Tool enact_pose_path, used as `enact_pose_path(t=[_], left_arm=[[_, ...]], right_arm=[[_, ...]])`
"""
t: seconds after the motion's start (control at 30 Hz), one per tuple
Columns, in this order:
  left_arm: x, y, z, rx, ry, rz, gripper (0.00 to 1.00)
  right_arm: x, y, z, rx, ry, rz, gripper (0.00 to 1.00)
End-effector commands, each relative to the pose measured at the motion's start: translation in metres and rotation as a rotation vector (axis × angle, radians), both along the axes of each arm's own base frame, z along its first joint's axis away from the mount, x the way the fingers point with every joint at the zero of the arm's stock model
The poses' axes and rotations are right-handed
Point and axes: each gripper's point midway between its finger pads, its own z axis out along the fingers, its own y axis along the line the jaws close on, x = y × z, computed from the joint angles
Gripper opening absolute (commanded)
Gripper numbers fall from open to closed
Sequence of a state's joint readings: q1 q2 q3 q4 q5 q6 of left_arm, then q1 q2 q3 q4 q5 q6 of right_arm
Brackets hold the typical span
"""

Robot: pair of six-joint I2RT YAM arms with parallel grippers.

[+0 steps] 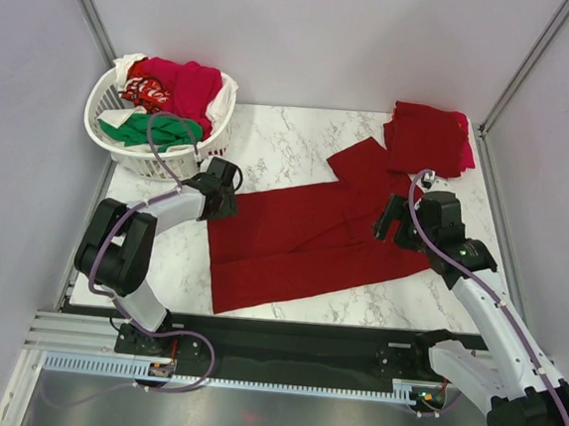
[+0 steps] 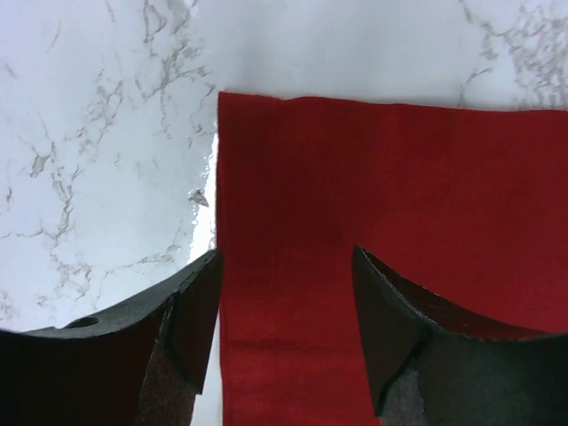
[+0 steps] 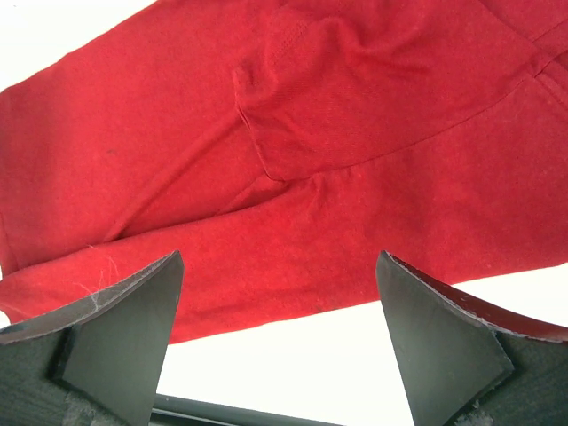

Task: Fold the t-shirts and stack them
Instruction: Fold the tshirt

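A dark red t-shirt (image 1: 302, 239) lies spread flat across the middle of the marble table (image 1: 280, 148), one sleeve pointing to the back. My left gripper (image 1: 232, 200) hovers over the shirt's far left corner. In the left wrist view its jaws (image 2: 284, 266) are open above the flat cloth (image 2: 399, 195), with nothing pinched. My right gripper (image 1: 393, 225) stands open at the shirt's right side. In the right wrist view it (image 3: 280, 262) hangs over the shirt's edge (image 3: 311, 133), holding nothing. Folded dark red t-shirts (image 1: 429, 138) are stacked at the back right corner.
A white lattice laundry basket (image 1: 102, 137) stands at the back left, holding red, green and white shirts (image 1: 181, 89). Grey walls and metal posts enclose the table on three sides. Bare marble shows to the left of the shirt and along the front edge.
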State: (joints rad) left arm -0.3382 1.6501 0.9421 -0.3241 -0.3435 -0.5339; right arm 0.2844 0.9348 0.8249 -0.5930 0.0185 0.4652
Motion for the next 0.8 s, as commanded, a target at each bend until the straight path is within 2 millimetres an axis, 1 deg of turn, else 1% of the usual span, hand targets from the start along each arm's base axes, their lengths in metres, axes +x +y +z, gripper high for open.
enact_pose_path(t=[0.0,0.07,0.2,0.23,0.3,0.33,0.4,0.43,0.5,0.6,0.63,0.67,0.73,0.77], left_arm=[[-0.013,0.018,-0.008,0.059,0.035,0.051,0.67],[-0.017,0.019,-0.015,0.059,0.056,0.058,0.67],[-0.008,0.019,-0.016,0.066,0.057,0.063,0.69],[-0.002,0.018,-0.012,0.065,0.046,0.059,0.69],[0.003,0.021,-0.015,0.058,0.058,0.064,0.69],[0.010,0.023,-0.012,0.049,0.048,0.072,0.69],[0.014,0.024,-0.015,0.038,0.056,0.073,0.69],[0.021,0.023,-0.011,0.032,0.046,0.071,0.69],[0.027,0.026,-0.010,0.021,0.044,0.074,0.67],[0.033,0.032,0.000,0.013,0.021,0.083,0.66],[0.035,0.037,0.002,0.008,0.015,0.099,0.66],[0.035,0.038,0.001,-0.005,0.018,0.097,0.66],[0.039,0.046,0.000,-0.020,0.020,0.117,0.65],[0.040,0.046,-0.002,-0.036,0.028,0.115,0.65]], right_arm=[[-0.001,-0.001,-0.001,-0.018,0.000,0.009,0.98],[-0.002,-0.002,-0.001,-0.017,-0.007,0.010,0.98],[-0.003,-0.002,-0.002,-0.021,-0.004,0.016,0.98],[-0.004,-0.002,-0.002,-0.020,-0.004,0.017,0.98],[-0.004,-0.002,-0.001,-0.020,-0.007,0.016,0.98],[-0.005,-0.002,-0.001,-0.020,-0.007,0.018,0.98],[-0.005,-0.002,-0.002,-0.024,-0.007,0.019,0.98],[-0.005,-0.003,-0.004,-0.026,-0.002,0.018,0.98],[-0.005,-0.003,-0.004,-0.025,-0.002,0.019,0.98],[-0.005,-0.002,-0.003,-0.026,-0.004,0.020,0.98],[-0.005,-0.003,-0.004,-0.027,0.002,0.019,0.98],[-0.004,-0.002,-0.005,-0.028,0.003,0.023,0.98],[-0.003,-0.001,-0.009,-0.030,0.014,0.026,0.98],[-0.003,-0.001,-0.010,-0.029,0.017,0.028,0.98]])
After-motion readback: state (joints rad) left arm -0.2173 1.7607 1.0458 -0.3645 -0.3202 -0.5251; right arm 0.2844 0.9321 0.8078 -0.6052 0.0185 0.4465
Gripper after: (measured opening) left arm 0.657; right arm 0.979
